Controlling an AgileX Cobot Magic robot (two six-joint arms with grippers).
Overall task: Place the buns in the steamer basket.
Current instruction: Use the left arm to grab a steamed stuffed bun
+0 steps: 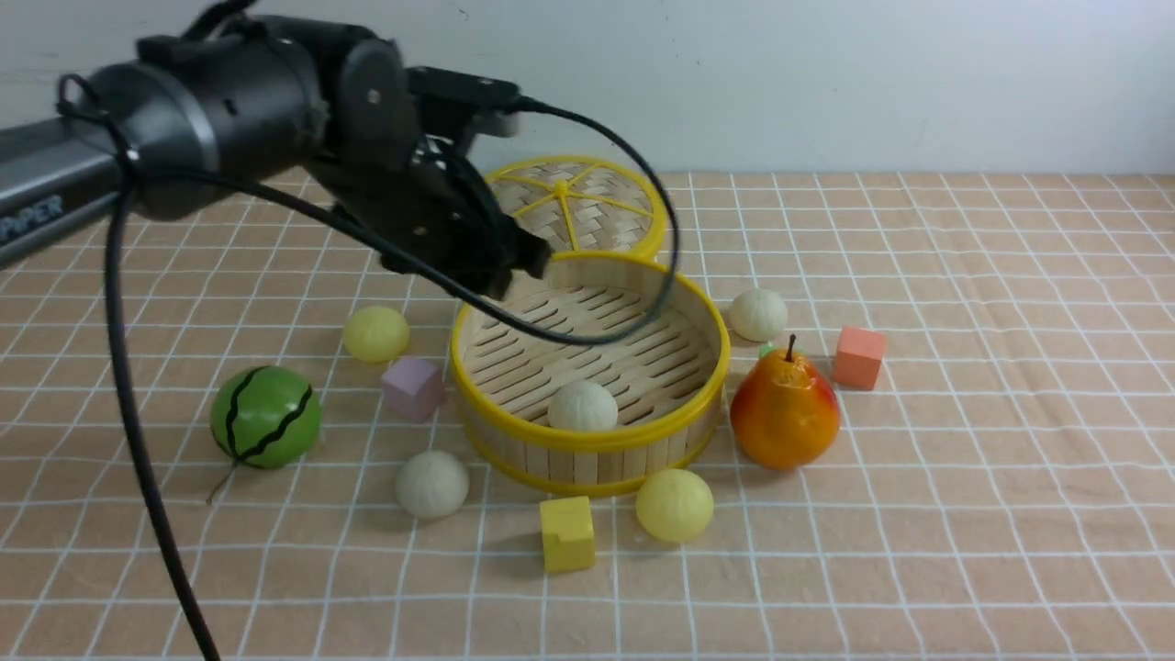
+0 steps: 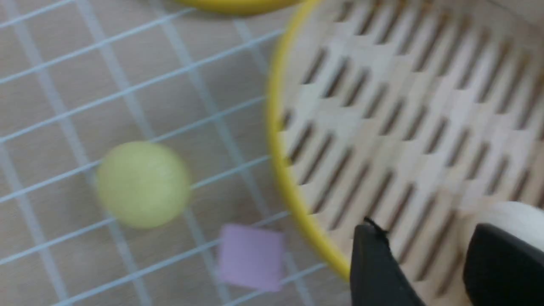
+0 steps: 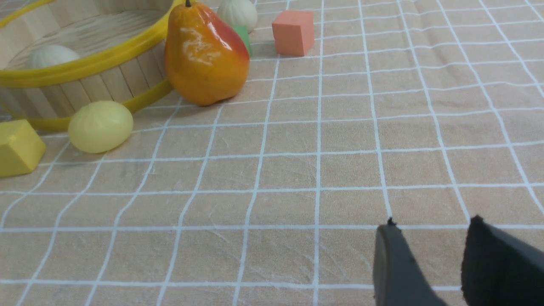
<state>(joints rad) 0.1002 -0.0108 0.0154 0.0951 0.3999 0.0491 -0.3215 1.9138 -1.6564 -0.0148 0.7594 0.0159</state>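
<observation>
The steamer basket (image 1: 587,464) stands mid-table with one off-white bun (image 1: 582,406) inside near its front wall. Outside it lie a yellow bun (image 1: 375,332) at the left, an off-white bun (image 1: 432,483) at the front left, a yellow bun (image 1: 675,504) in front and an off-white bun (image 1: 758,314) at the right. My left gripper (image 1: 514,266) hovers over the basket's back left rim. In the left wrist view it (image 2: 429,250) is open and empty above the slats, with the bun (image 2: 518,214) just past one finger. My right gripper (image 3: 431,238) is open and empty over bare cloth.
A pear (image 1: 785,410) touches the basket's right side. The woven lid (image 1: 578,207) lies behind the basket. A watermelon ball (image 1: 266,416) sits at the left. A purple cube (image 1: 413,387), a yellow cube (image 1: 566,532) and an orange cube (image 1: 860,357) lie around the basket.
</observation>
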